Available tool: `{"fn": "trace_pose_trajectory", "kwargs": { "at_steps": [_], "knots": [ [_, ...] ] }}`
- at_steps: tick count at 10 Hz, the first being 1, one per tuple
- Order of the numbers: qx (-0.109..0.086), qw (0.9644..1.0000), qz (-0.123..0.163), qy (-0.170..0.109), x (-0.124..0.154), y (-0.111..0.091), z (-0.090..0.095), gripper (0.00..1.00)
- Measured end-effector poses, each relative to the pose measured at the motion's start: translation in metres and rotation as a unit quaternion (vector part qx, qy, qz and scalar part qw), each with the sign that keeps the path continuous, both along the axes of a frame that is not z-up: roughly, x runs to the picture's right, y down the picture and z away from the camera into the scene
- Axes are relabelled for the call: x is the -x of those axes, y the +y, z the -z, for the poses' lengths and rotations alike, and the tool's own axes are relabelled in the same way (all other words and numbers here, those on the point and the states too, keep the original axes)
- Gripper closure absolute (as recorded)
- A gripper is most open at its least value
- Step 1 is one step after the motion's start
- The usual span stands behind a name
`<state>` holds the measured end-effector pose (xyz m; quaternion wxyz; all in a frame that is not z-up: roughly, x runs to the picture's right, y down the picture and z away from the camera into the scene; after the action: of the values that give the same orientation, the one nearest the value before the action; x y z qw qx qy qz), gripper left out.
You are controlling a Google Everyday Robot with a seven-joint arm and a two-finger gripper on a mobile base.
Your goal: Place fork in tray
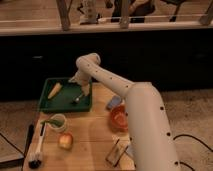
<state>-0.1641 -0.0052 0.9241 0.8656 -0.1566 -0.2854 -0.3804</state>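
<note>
The dark green tray sits at the back left of the wooden table. A yellow corn-like piece lies in its left half. The thin grey fork shows over the right half of the tray floor, just below the gripper. My gripper hangs over the tray's right side, at the end of the white arm that reaches in from the lower right. I cannot tell whether the fork touches the gripper or lies free.
An orange bowl and a blue object stand right of the tray. A cup with a green-handled utensil, an apple, a white-handled brush and a packet lie nearer the front edge.
</note>
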Motion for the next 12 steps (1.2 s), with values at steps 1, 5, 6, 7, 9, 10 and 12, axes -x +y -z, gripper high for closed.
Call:
{"fn": "trace_pose_trajectory", "kwargs": {
  "at_steps": [1, 5, 6, 7, 9, 10, 12],
  "knots": [
    [-0.001, 1.0000, 0.001, -0.001, -0.0004, -0.0001, 0.0008, 0.20],
    [-0.003, 0.9999, 0.008, -0.007, -0.0019, -0.0007, 0.0047, 0.20],
    [-0.004, 0.9999, 0.008, -0.007, -0.0024, -0.0014, 0.0054, 0.20],
    [-0.003, 0.9999, 0.009, -0.007, -0.0019, -0.0010, 0.0053, 0.20],
    [-0.003, 0.9999, 0.008, -0.007, -0.0020, -0.0011, 0.0053, 0.20],
    [-0.003, 0.9999, 0.008, -0.007, -0.0019, -0.0011, 0.0053, 0.20],
    [-0.003, 0.9999, 0.008, -0.007, -0.0024, -0.0012, 0.0053, 0.20]
  ]
}}
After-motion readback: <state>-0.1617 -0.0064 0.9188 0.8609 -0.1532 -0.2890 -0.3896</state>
